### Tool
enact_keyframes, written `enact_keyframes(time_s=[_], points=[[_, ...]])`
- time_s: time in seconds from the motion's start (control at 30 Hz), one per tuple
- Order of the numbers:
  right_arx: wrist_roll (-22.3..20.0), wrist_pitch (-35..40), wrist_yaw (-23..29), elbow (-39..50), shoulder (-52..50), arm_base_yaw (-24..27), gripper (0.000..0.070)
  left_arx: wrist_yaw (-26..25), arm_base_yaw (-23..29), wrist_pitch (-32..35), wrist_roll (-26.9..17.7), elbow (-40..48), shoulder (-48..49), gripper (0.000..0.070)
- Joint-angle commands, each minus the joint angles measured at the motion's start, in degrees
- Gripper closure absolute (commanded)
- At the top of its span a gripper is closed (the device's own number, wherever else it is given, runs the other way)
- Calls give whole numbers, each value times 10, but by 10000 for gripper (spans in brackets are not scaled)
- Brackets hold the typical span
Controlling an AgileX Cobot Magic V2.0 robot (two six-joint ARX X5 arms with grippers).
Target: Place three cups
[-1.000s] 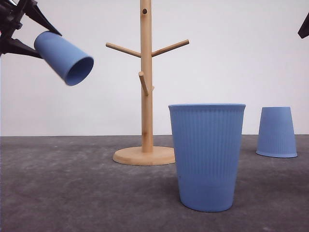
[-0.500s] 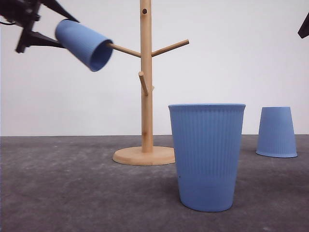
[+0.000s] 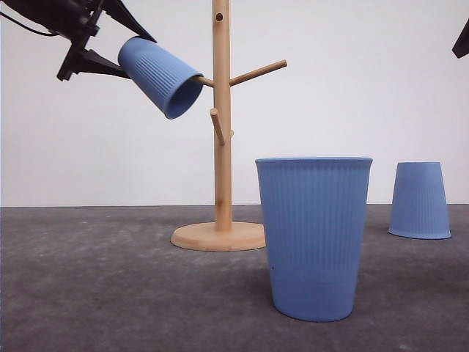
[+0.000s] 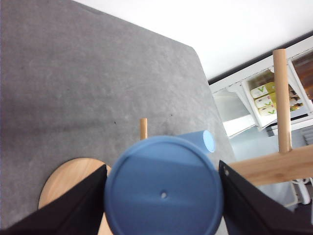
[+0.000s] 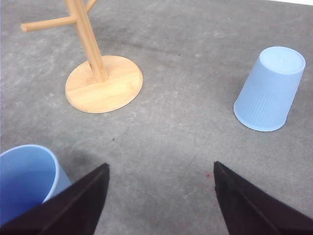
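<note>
Blue unmarked cup [image 3: 163, 75] in left pincer [image 3: 110, 45], over wooden peg [image 3: 207, 81]

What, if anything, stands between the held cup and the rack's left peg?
Nothing visible does. The left end effector holds the cup tilted, its mouth already over the tip of the wooden rack's upper left peg.

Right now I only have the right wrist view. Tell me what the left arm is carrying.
Observer: Its fingers clamp a third cup by the base, up in the air.
Operator: Give me its angle.
Observer: Tilted, mouth down toward the rack. The tip of the upper left peg is hidden behind the cup's rim.
</note>
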State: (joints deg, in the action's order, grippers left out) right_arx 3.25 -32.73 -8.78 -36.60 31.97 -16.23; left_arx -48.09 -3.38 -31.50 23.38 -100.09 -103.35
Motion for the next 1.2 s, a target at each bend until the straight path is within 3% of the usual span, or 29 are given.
enact_keyframes(time_s=[0.0, 0.2, 0.3, 0.5, 0.93, 1.07, 1.17], points=[[6, 5, 2, -7, 2, -3, 272, 9, -5, 8, -4, -14, -6, 428], [6, 5, 2, -7, 2, -3, 272, 36, -19, 8, -12, -14, -6, 398], [6, 5, 2, -7, 2, -3, 271, 37, -23, 8, -15, -14, -6, 296], [6, 5, 2, -7, 2, -3, 272, 37, -25, 4, -15, -14, -6, 255], [6, 5, 2, -7, 2, -3, 272, 37, -26, -19, -37, -14, -6, 250], [6, 5, 2, -7, 2, -3, 271, 37, -25, -21, -37, -14, -6, 178], [6, 5, 2, -7, 2, -3, 272, 37, -25, -22, -37, -14, -6, 176]])
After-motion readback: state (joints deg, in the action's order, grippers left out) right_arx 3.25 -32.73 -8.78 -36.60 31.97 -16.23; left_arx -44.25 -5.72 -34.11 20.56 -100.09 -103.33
